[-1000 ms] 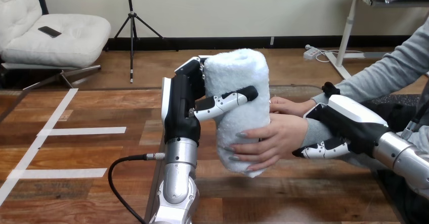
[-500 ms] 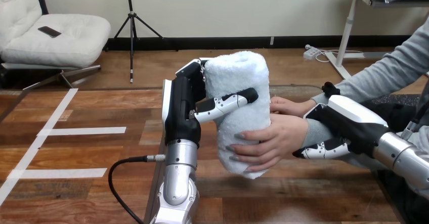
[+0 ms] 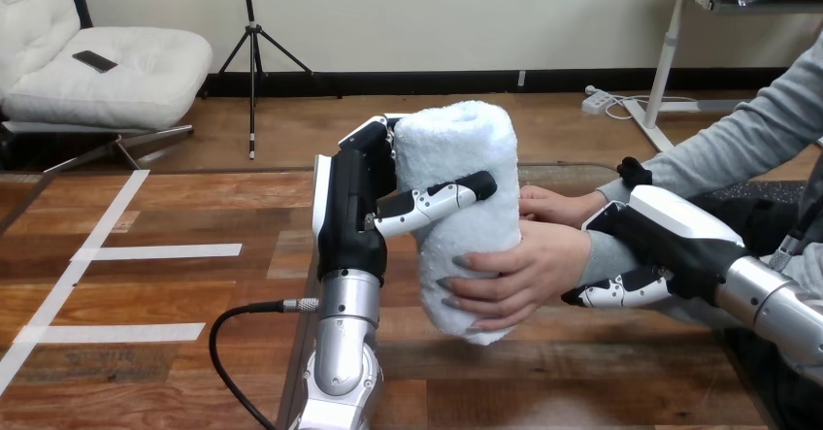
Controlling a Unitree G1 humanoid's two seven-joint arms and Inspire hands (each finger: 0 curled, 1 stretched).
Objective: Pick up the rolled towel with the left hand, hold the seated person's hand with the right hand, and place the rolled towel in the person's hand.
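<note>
Left hand (image 3: 354, 207): I am clamping it round the upright rolled towel (image 3: 456, 153), raised above the table | person's hand (image 3: 529, 265) is wrapping its lower half | right hand (image 3: 670, 241) is nearly closed beside the person's wrist | towel looks soft, light, squashy: best gripped mid-roll.

Wooden table (image 3: 543, 372) with plank grain, white tape strips (image 3: 160, 251) on wood at left.
</note>
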